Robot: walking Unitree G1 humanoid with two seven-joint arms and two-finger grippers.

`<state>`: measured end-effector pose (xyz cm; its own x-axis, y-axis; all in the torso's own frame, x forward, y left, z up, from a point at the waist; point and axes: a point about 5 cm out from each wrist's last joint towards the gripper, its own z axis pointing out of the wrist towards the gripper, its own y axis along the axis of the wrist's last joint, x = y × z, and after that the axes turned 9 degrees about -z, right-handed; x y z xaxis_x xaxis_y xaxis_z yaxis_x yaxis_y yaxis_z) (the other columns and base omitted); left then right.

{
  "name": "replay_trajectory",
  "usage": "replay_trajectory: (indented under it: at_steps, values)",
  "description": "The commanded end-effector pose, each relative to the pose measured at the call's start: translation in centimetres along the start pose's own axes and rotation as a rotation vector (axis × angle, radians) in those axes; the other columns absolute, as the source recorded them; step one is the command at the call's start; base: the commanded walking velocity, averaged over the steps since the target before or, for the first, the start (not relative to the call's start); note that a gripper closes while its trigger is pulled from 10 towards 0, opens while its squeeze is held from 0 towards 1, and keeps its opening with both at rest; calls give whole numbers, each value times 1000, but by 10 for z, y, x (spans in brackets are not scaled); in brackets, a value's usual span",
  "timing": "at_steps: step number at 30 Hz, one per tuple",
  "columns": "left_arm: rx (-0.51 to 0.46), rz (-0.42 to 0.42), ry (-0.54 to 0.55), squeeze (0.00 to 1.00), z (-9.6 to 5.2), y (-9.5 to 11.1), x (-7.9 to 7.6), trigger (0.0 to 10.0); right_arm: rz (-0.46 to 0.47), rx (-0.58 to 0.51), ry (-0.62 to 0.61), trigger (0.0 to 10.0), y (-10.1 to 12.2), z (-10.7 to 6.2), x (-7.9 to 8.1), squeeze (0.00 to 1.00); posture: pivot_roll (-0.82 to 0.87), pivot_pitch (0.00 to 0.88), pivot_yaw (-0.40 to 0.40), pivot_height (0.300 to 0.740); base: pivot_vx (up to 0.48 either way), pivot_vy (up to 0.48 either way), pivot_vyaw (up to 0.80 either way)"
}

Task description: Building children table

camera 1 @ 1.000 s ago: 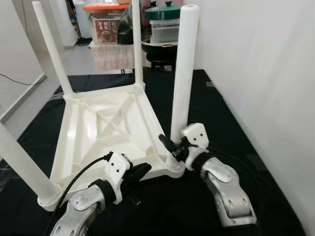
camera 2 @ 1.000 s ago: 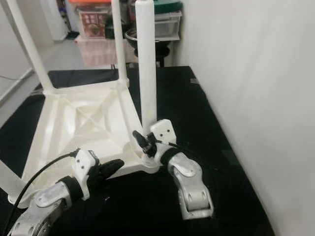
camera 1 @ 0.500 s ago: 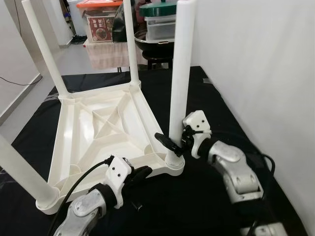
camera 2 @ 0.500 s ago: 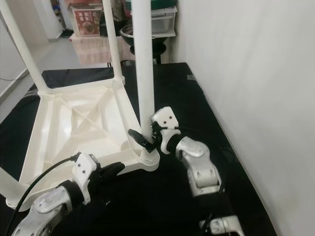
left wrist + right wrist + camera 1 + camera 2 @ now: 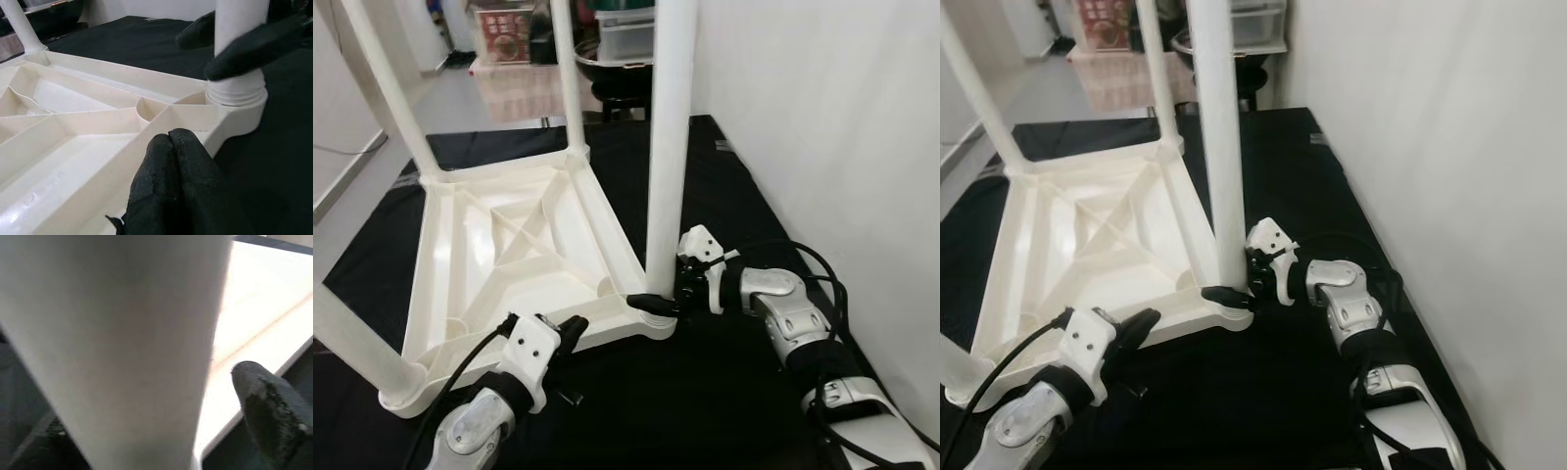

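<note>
We note our right gripper [image 5: 658, 300] pinching the leg [image 5: 668, 147] base, left gripper [image 5: 171, 147] pressed together beside the tabletop [image 5: 509, 245]; uneven twisting could cross-thread the leg.

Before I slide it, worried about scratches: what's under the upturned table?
The upturned table lies on a black mat, which shows all around it. What lies beneath the tabletop is hidden.
</note>
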<state>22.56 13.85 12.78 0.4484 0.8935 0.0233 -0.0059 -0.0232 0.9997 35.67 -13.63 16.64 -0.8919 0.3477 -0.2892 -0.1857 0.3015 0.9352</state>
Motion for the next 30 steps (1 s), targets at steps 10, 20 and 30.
replay_trajectory:
  at_steps: [10,20,30]
  values:
    - [54,11,-49,0,-17,-1,-6,10000,-27,-107,83,0,15,-11,-12,0,27,180,25,740,0,0,0]
    - [42,5,-36,0,-15,1,-2,10000,-71,-63,-187,0,7,-21,5,0,-26,182,27,740,0,0,0]
    - [31,-77,-105,0,0,0,4,10000,77,206,-633,0,-9,8,74,0,-91,141,55,740,0,0,0]
